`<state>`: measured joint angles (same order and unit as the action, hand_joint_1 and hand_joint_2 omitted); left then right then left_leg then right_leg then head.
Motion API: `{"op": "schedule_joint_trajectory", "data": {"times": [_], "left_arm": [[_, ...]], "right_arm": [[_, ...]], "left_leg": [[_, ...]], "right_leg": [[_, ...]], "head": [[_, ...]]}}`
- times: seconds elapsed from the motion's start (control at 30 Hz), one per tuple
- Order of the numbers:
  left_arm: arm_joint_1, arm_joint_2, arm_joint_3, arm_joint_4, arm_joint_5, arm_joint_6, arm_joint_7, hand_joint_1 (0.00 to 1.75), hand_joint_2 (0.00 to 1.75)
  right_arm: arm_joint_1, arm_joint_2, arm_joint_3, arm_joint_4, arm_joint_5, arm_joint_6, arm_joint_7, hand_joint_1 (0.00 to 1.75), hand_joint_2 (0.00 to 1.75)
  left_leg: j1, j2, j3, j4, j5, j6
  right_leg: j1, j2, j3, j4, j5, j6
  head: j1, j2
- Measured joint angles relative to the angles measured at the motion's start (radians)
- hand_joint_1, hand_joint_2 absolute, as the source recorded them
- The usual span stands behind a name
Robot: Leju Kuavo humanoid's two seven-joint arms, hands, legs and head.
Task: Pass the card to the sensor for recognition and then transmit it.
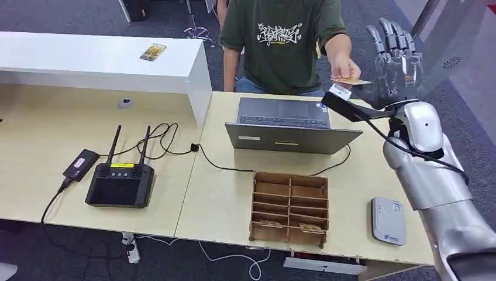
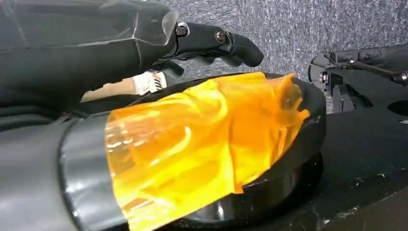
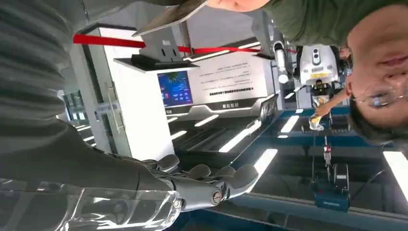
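**Card at person's fingers, right hand raised beside it**

Desk (image 1: 216,205), light wood, spans the head view from 9 to 5 o'clock. Person in green shirt (image 1: 281,41) sits at 12 o'clock behind it. Right arm (image 1: 436,175) rises from 5 toward 2 o'clock. Open laptop (image 1: 289,126) just right of centre, screen toward the person. Wooden slotted organizer (image 1: 289,205) at 6 o'clock, cards in its near slots. Black router-like box (image 1: 121,182) with two antennas at 8 o'clock. Right hand (image 1: 396,61) at 2 o'clock, fingers straight up and slightly apart, clamped on nothing. Person's hand (image 1: 342,65) pinches the card (image 1: 351,81) just left of the right hand; contact between card and robot thumb cannot be told. White sensor (image 1: 387,220) lies flat at 5 o'clock, well apart from the card. Left hand (image 2: 144,38) in left wrist view: fingers extended, nothing in them.
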<state>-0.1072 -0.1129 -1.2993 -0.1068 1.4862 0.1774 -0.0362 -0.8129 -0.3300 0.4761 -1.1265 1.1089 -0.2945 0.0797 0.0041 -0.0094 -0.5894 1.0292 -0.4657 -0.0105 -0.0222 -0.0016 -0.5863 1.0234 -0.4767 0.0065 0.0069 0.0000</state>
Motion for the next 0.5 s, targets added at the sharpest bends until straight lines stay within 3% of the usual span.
{"op": "schedule_joint_trajectory", "data": {"times": [0.2, 0.5], "left_arm": [[0.000, 0.000, 0.000, 0.000, 0.001, -0.001, -0.003, 0.00, 0.00], [0.000, 0.001, 0.000, 0.000, 0.001, 0.000, -0.006, 0.00, 0.00]], "right_arm": [[0.011, -0.047, 0.000, -0.051, -0.018, 0.010, -0.010, 0.00, 1.75], [0.017, -0.057, 0.010, -0.064, -0.021, 0.015, -0.010, 0.00, 1.75]], "left_leg": [[0.000, 0.000, 0.000, 0.000, 0.000, 0.000], [0.000, 0.000, 0.000, 0.000, 0.000, 0.000]], "right_leg": [[0.000, 0.000, 0.000, 0.000, 0.000, 0.000], [0.000, 0.001, 0.000, 0.000, 0.000, 0.000]], "head": [[0.000, 0.000], [0.000, 0.000]]}}
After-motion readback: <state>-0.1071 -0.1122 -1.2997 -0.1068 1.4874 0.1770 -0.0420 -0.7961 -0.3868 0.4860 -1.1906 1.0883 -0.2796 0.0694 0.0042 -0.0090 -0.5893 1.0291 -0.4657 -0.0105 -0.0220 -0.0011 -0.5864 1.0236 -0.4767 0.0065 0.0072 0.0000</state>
